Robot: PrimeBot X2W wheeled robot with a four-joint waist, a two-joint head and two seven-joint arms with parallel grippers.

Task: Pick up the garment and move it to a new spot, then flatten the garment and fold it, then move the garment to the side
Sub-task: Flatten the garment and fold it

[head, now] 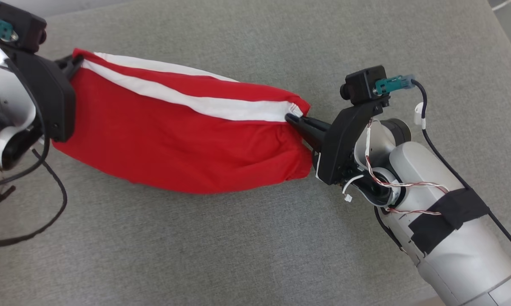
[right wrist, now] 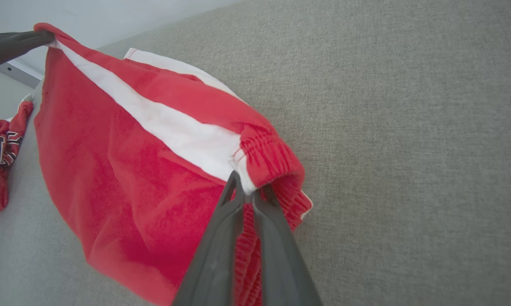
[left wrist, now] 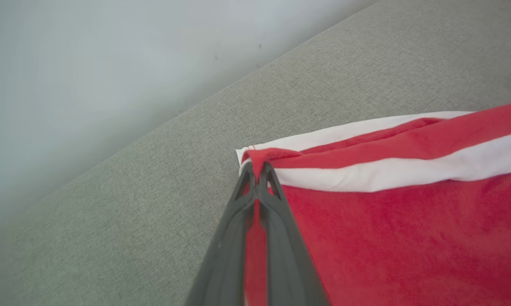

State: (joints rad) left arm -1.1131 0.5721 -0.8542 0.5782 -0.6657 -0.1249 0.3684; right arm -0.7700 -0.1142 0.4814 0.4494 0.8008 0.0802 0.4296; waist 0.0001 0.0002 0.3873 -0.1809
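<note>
1. The left gripper [left wrist: 257, 170] has its two fingers pressed together on a red corner of the garment [head: 174, 140]. Cloth shows between the fingers along their length.
2. The right gripper [right wrist: 247, 187] is likewise pinched narrow. It grips the elastic, gathered band at the opposite end, where the white stripe meets the band.
3. The garment is a pair of red shorts with white side stripes. It hangs stretched between the two grippers, taut along the upper edge, with the body sagging below.
4. The garment is above the grey upholstered surface [head: 238, 255], toward its left and middle in the head view. Whether the lower edge touches the surface cannot be determined.
5. A second red item with lettering [right wrist: 0, 170] lies crumpled, well apart from the held garment, near the left edge of the right wrist view.
6. Status, as a judgement:
   - The pick-up appears complete, since both ends are secured and the cloth is raised.
   - The transfer to a new spot is probably the step in hand.
   - The garment is not yet laid flat, because it sags in loose layers.
   - Flattening, folding and moving the garment to the side remain to be done.
</note>
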